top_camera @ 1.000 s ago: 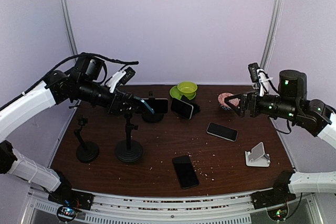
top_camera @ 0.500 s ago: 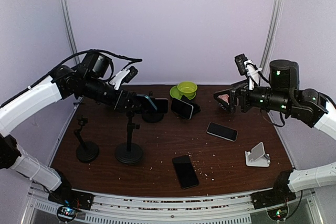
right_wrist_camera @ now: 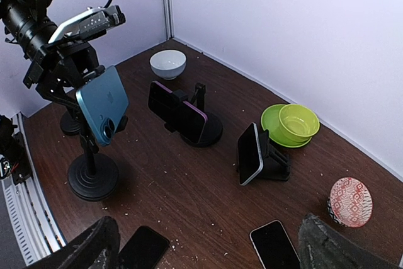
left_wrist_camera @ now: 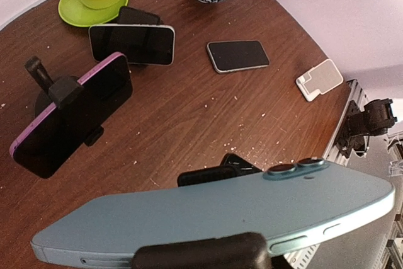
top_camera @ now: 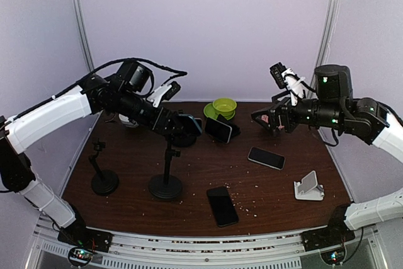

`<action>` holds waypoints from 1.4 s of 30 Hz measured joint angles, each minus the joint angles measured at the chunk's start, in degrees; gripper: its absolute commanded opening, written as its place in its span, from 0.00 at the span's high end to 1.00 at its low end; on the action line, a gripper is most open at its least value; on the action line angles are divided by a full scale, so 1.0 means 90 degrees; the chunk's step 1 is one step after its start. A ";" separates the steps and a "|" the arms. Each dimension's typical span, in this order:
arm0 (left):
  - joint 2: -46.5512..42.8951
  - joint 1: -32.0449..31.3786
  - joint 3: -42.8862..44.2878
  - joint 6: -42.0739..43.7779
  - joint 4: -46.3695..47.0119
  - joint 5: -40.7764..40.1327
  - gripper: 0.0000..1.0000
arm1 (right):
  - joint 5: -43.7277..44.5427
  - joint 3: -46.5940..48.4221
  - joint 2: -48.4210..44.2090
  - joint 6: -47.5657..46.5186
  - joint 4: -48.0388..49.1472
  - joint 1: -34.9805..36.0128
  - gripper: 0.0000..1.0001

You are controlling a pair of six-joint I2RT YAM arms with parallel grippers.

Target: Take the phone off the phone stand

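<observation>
A light blue phone sits clamped on a tall black stand left of centre; it also shows in the right wrist view and from above. My left gripper is shut on this blue phone, one black pad against its near edge. The stand's base hangs above the table. My right gripper is open and empty, high over the back right, its fingers spread wide.
A purple phone sits on a round stand, and a white-edged phone on a black wedge stand. Nearby are a green bowl, a patterned bowl, two flat phones, a white stand and a small empty stand.
My left gripper has moved right with the blue phone, and the tall stand's base has shifted right with it. My right arm has swung left and risen.
</observation>
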 measured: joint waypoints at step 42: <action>0.0697 -0.0741 0.1540 0.0034 -0.0692 0.0318 1.00 | 0.2149 0.0631 0.2142 -0.0865 0.1229 0.2249 0.57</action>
